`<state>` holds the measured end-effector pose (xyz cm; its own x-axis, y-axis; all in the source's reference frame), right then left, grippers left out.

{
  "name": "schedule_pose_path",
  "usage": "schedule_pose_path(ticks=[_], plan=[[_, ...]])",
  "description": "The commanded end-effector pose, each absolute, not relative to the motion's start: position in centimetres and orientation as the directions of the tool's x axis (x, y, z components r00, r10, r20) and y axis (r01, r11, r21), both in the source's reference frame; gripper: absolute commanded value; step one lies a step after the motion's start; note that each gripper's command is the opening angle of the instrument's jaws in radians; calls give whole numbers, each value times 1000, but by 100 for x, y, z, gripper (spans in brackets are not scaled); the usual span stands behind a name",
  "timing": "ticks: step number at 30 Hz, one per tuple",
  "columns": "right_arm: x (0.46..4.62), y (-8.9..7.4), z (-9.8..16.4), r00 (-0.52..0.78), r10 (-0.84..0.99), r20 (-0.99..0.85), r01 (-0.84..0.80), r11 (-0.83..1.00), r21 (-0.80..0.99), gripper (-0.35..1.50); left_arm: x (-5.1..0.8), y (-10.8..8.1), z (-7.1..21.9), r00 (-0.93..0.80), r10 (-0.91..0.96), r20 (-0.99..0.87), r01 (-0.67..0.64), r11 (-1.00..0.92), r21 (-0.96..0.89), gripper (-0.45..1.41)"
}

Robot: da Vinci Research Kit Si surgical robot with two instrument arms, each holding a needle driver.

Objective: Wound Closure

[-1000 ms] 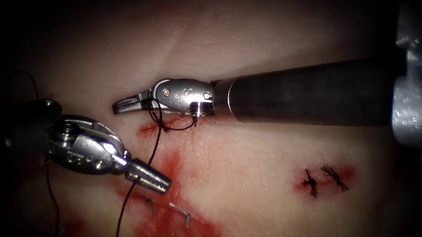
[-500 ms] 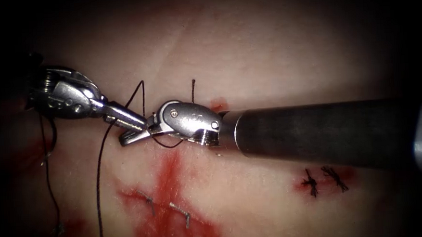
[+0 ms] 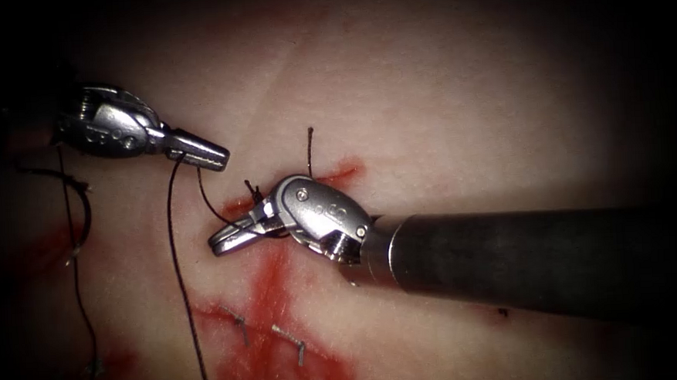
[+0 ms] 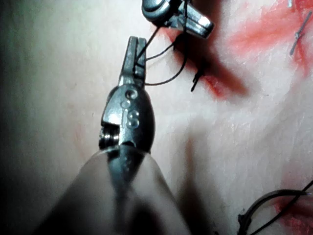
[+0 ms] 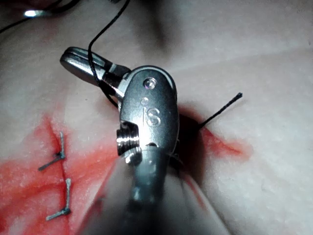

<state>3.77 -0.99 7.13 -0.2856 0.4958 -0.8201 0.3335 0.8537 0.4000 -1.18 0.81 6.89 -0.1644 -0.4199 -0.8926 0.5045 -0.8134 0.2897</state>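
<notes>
My left tool (image 3: 212,158) sits at the upper left of the tissue (image 3: 443,115), jaws shut on the dark thread (image 3: 175,237); the left wrist view shows the strand pinched near its tip (image 4: 134,49). From there one strand drops toward the front edge and another curves right to my right tool (image 3: 221,242). Its jaws are shut, with thread wound around them (image 5: 73,58). A short thread tail (image 3: 310,149) stands up free from the red-edged cut (image 3: 337,171). A dark curved piece (image 3: 84,207) lies at the far left; I cannot tell whether it is the needle.
Red fluid (image 3: 270,279) spreads in front of the right tool, with two small grey thread stitches in it. The right tool's thick shaft (image 3: 512,258) crosses the right half of the tissue.
The left tool rose from the lower left to the upper left, carrying the thread. The right tool dropped toward the front, and the thread now wraps its jaws.
</notes>
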Motion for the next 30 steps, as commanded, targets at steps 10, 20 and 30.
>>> schedule_pose_path(ticks=[10, 20, 30], plan=[[381, -105, 713, -367, 619, -695, 231, 784, 576, -35, -124, 103, 723, -144, -412, -900, 404, -854, 327, -45], [367, -100, 707, -419, 685, -596, 148, 699, 699, 20, -117, 109, 736, -154, -410, -899, 334, -878, 343, -45], [369, -103, 703, -386, 732, -562, 190, 659, 728, 88, -119, 105, 744, -160, -413, -896, 310, -883, 352, -45]])
